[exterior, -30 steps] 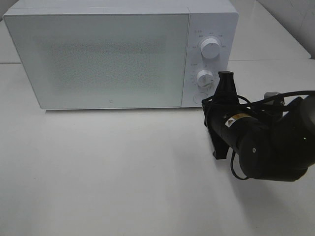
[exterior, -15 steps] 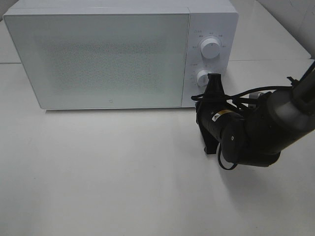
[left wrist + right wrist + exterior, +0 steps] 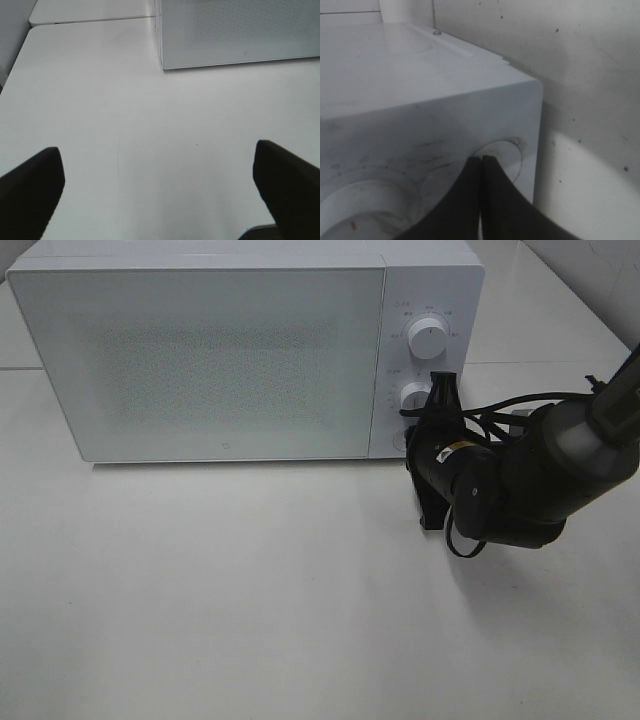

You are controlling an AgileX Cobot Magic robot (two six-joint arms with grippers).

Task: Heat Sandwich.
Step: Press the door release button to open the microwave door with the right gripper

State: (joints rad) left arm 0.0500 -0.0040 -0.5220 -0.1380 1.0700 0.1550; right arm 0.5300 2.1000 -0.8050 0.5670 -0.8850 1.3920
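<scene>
My black right gripper (image 3: 481,159) has its fingers pressed together on nothing, tips touching the round button (image 3: 507,150) of the closed white box microwave (image 3: 220,360). The left gripper (image 3: 156,147) gapes wide, empty, over the white table (image 3: 100,100). I cannot tell where the sandwich is

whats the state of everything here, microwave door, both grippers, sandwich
microwave door: shut
right gripper: shut, holding nothing, tips at the round button on the panel
left gripper: open, holding nothing, over bare table
sandwich: not in view
</scene>
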